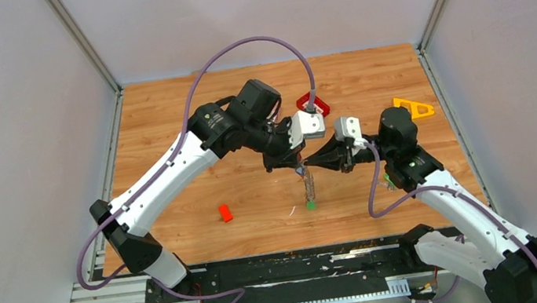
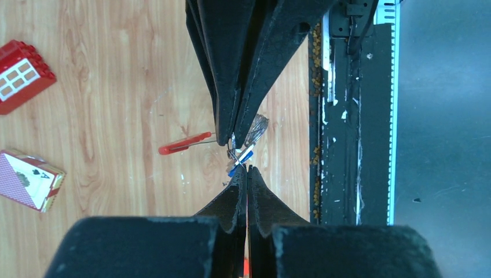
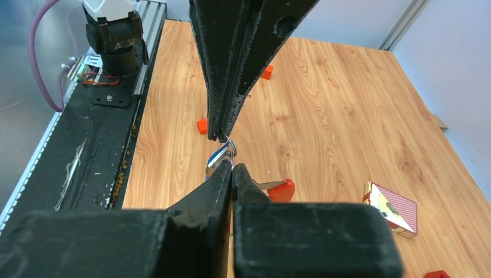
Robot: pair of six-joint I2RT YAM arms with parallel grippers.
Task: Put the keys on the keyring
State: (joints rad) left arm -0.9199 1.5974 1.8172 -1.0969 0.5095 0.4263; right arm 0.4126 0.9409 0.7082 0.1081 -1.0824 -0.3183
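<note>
Two black two-finger grippers meet tip to tip at centre frame. The left gripper (image 2: 246,174) and right gripper (image 3: 231,171) each have their jaws pressed together on the keyring (image 1: 308,185), a small metal ring on a dark grey strap fob that hangs above the wooden table (image 1: 165,118). Which one pinches ring and which key: cannot tell.

Judgement: hold one clamp steady and turn the other slowly so the key follows the coil. No pulling apart.

Counts:
- one red playing-card box (image 3: 394,208)
- one keyring
- three keys: one silver blue-headed key (image 2: 238,163), two green-headed keys (image 1: 310,205)
- two small red blocks (image 3: 201,125)
</note>
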